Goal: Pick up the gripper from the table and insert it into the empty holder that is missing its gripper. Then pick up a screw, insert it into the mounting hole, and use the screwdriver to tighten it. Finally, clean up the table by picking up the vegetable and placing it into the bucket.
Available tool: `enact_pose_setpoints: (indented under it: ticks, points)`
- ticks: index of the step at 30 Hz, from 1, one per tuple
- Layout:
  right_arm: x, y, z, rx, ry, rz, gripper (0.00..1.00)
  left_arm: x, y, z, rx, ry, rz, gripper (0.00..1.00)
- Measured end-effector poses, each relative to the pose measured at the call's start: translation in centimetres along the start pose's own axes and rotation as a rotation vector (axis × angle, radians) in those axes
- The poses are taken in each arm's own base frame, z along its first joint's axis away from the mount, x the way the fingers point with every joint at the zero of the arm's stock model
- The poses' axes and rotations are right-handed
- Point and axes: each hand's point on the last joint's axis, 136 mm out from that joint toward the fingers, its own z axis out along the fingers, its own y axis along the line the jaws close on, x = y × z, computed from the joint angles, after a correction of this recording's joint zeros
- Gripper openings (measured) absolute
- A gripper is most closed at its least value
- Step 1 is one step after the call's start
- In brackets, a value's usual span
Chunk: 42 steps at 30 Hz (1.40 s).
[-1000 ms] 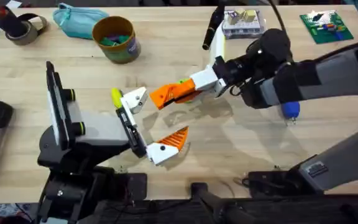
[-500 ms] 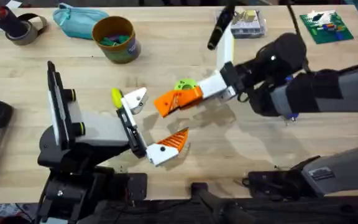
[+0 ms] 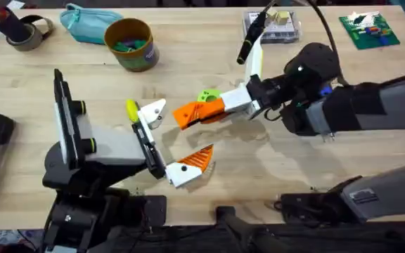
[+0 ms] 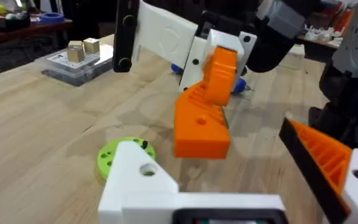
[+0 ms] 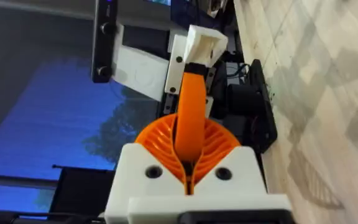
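A: Overhead view — right gripper (image 3: pixel 239 104) is clamped on the gripper (image 3: pixel 200 111), carried above mid-table, tip pointing left at the holder (image 3: pixel 151 112) on the left gripper (image 3: pixel 167 144), whose jaws stand apart.

B: Handling?

A: Looks like printed plastic: light, stiff, ribbed face probably grippy. The ribbed end is the sensible hold, leaving the mating end free.

B: Smaller items?

A: Bucket (image 3: pixel 131 43) far left. A green disc (image 3: pixel 208 95) lies just behind the gripper.

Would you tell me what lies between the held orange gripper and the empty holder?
In the overhead view, bare table separates the gripper from the holder; the green disc sits just behind the gripper, not between them.
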Motion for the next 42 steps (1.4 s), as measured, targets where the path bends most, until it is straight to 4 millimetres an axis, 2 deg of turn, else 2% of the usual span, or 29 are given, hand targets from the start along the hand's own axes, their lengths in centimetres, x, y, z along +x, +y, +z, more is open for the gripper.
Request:
enact_pose_setpoints:
  ticks: [12,20,42]
  points:
    - [-0.1,-0.1,0.4,0.0,-0.007,-0.011,0.023,0.0,0.0,0.0,0.0,0.0,0.0,0.987]
    - [0.0,-1.2,1.6,0.007,-0.011,0.046,0.023,0.0,0.0,0.0,0.0,0.0,0.0,0.987]
    - [-0.2,-1.0,2.8,0.004,-0.035,0.023,0.023,0.0,0.0,0.0,0.0,0.0,0.0,0.987]
